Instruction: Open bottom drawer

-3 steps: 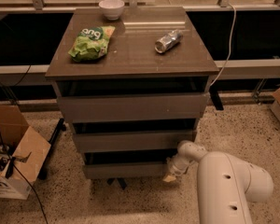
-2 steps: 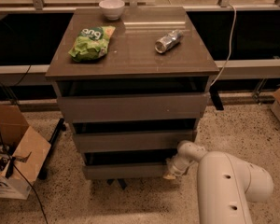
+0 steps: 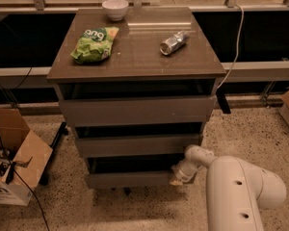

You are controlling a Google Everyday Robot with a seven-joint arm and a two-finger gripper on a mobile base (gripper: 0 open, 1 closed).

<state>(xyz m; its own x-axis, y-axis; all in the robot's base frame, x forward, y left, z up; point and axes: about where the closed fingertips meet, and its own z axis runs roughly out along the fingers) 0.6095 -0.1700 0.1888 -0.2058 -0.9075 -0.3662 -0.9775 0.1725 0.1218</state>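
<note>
Bench (image 3: 135, 57): grey-brown unit with 3 drawers, standing on a speckled floor in front of a dark railing.
Bottom drawer (image 3: 130, 179): lowest of the bench's 3 fronts, a plain narrow panel just above the floor, with a dark gap between it and the middle drawer (image 3: 137, 145).
Top drawer (image 3: 137, 109): widest front, directly under the bench top, with a dark slot above it.
Gripper (image 3: 178, 177): at the right end of the bottom drawer's front, touching or just beside it.
Gripper state: cannot tell whether it is released or clenched.
Arm (image 3: 241, 191): white, thick, low on the floor at the bench's front right.
Bowl (image 3: 115, 8): white, at the back edge of the bench top.
Bag (image 3: 93, 44): green, lying flat on the left of the bench top.
Can (image 3: 174, 43): silver, on its side, right of centre on the bench top.
Box (image 3: 14, 153): open cardboard, on the floor left of the bench.
Cable (image 3: 236, 42): white, hanging by the bench's right side.
</note>
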